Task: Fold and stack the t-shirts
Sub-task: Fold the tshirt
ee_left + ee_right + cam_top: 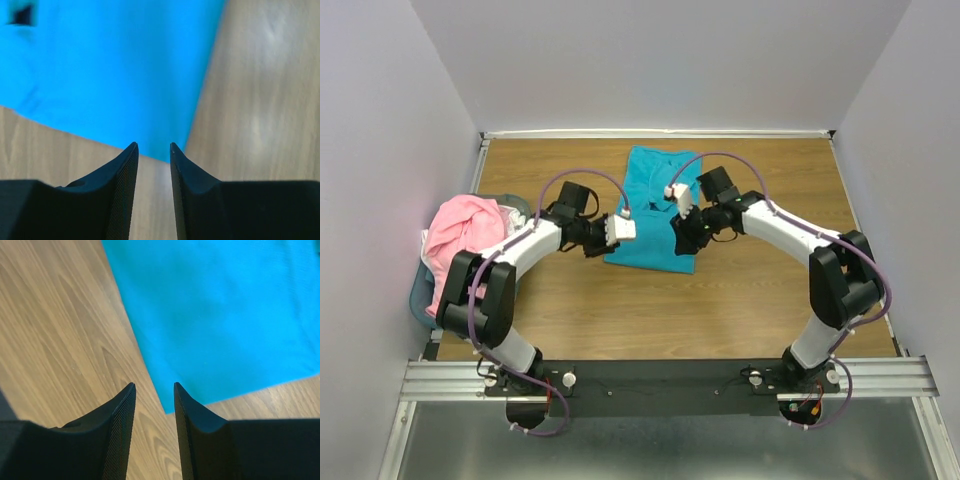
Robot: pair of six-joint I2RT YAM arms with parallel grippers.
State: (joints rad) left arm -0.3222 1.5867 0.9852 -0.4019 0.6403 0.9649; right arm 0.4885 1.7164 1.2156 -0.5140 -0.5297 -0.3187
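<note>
One teal cotton t-shirt, one pink cotton t-shirt, some white cloth, one blue-grey plastic basket, two black end effectors.

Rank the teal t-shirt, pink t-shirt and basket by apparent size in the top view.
1. teal t-shirt, lying flat.
2. pink t-shirt, bunched.
3. basket; mostly covered, so its true size is unsure.

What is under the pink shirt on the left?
A blue-grey basket; the pink shirt is heaped in it, draping over its rim. The basket's inside is covered, but some white cloth shows beneath and beside the shirt.
</note>
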